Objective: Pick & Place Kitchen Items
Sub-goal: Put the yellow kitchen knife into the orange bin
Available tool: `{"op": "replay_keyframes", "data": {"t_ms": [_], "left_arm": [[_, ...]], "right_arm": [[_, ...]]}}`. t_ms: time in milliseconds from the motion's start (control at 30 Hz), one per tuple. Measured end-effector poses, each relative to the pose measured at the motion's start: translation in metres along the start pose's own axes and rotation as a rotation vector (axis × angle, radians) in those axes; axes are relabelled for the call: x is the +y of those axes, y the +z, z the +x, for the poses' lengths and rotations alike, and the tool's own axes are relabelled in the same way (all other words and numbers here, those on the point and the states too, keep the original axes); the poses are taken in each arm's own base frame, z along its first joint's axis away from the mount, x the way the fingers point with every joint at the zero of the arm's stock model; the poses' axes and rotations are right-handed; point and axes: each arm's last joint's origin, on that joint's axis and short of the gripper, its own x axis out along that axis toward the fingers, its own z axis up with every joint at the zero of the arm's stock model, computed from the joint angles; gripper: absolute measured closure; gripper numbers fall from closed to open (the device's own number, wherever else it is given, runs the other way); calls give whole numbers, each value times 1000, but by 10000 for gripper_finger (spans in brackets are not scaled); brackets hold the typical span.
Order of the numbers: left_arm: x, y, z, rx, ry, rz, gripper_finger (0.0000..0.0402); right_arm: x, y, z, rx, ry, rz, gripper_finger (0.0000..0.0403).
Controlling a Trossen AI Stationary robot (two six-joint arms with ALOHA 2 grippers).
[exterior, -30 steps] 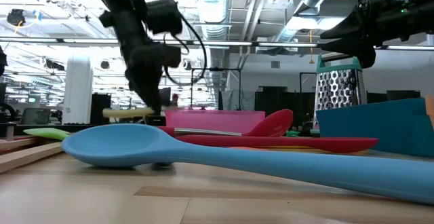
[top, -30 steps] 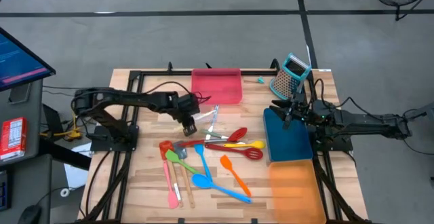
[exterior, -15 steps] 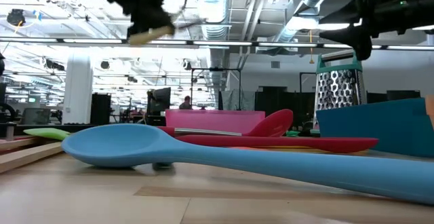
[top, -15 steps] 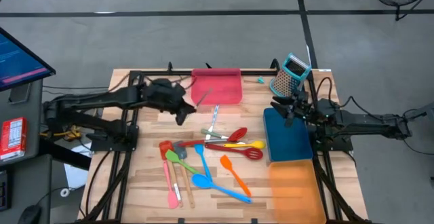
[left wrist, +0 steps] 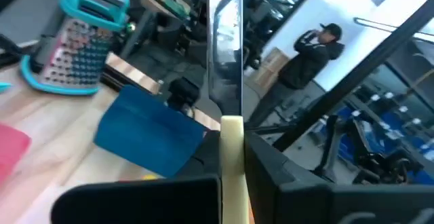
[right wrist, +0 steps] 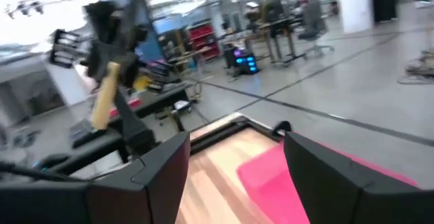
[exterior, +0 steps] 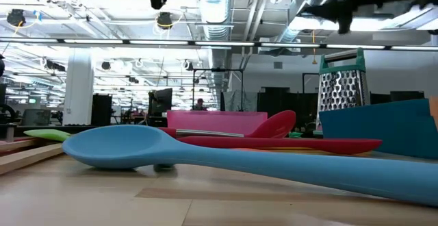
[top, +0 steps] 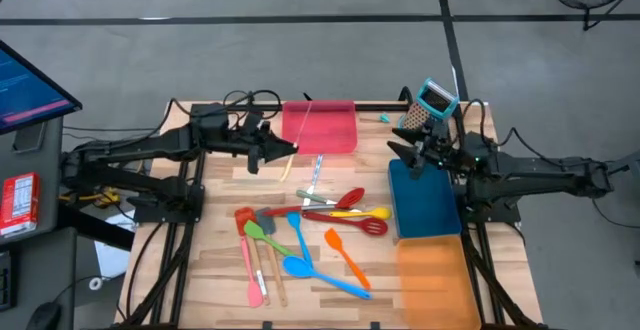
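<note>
Lifted clear of the utensil pile since a second ago, the left jaws (top: 268, 148) have swung up-frame and now pinch a slim utensil with a pale wooden handle and a silver blade (left wrist: 228, 81), held off the bench beside the left edge of the pink-red rectangular tray (top: 320, 128). In the left wrist view the cream handle sits clamped between the two dark fingers (left wrist: 285, 176) and the shiny blade runs away from them. That utensil also shows in the right wrist view, gripped by the far arm.

The right jaws (top: 412, 155) have shifted slightly up-frame and hover over the upper end of the blue rectangular tray (top: 425, 205), spread wide with nothing between them, just below the teal-topped metal box grater (top: 425, 112).

Centre frame on the wooden bench (top: 220, 260), the remaining utensils lie scattered: a silver piece of cutlery (top: 315, 175), red spoons and a yellow one (top: 345, 210), an orange spatula (top: 345, 255), a blue spoon (top: 315, 270), a green spatula (top: 262, 235) and a pink spatula (top: 250, 265). An orange rectangular tray (top: 435, 280) lies below the blue one.

A person (left wrist: 305, 54) stands in the room beyond.
</note>
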Motion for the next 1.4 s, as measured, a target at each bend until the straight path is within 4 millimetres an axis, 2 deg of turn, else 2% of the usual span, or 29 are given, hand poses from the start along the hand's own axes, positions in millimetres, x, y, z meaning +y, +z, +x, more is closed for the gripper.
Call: {"op": "replay_keyframes", "data": {"t_ms": [333, 867, 1100, 1400], "left_arm": [[-19, 19, 2, -132, -307, 25, 388], [-31, 25, -3, -160, -458, 15, 387], [-35, 24, -4, -159, -496, 26, 387], [-38, 23, -3, -150, -515, 30, 387]], "right_arm": [[25, 39, 42, 40, 43, -3, 165], [69, 111, 133, 3, 510, -60, 165], [71, 124, 171, 9, 625, -83, 165], [72, 124, 211, 42, 744, -87, 165]]}}
